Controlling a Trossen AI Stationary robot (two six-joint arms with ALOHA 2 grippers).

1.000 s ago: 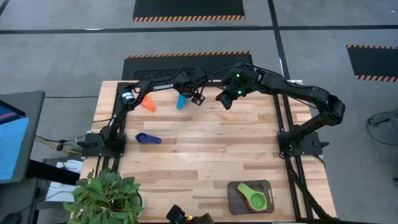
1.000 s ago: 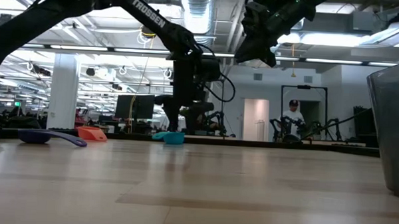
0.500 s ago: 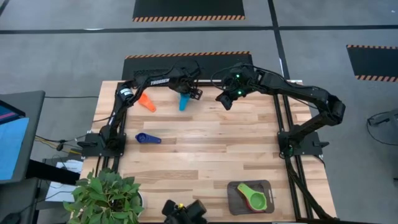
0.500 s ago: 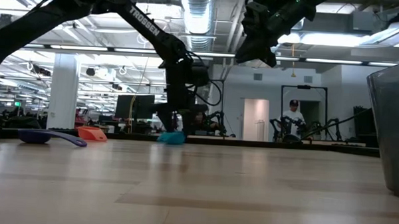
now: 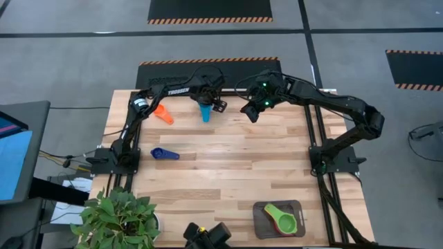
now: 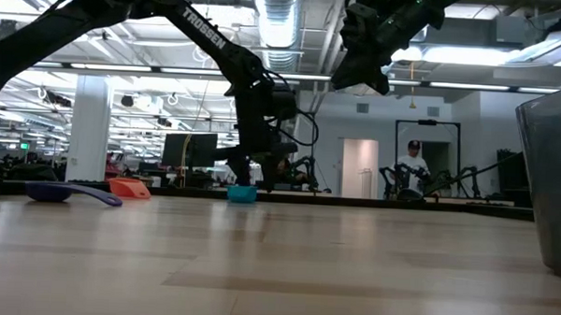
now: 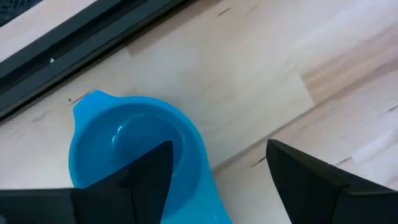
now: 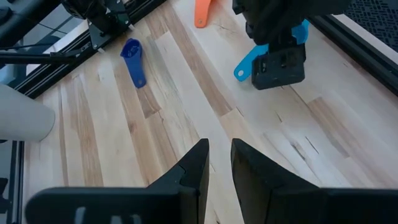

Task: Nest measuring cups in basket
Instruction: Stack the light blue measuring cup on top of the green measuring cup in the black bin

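Observation:
A light blue measuring cup (image 5: 205, 113) rests on its base near the table's far edge, and its bowl (image 7: 134, 152) shows in the left wrist view. My left gripper (image 7: 217, 177) stands open right over it, pointing steeply down. One finger is over the bowl and the other is beside it. An orange cup (image 5: 164, 114) and a dark blue cup (image 5: 164, 153) lie on the table's left part. The basket (image 5: 257, 225) at the near right holds a green cup (image 5: 272, 209) and a red cup (image 5: 286, 226). My right gripper (image 5: 250, 112) hangs high, narrowly open and holding nothing.
A black rail (image 7: 93, 31) runs along the table's far edge just behind the light blue cup. Bare wood lies between the cups and the basket. A potted plant (image 5: 118, 218) stands at the near left corner. A person (image 6: 411, 167) is in the room beyond.
My left gripper has hardly moved sideways and is right over the light blue cup. It has sunk a little and rolled its wrist, and its fingers stay open. My right arm has kept still.

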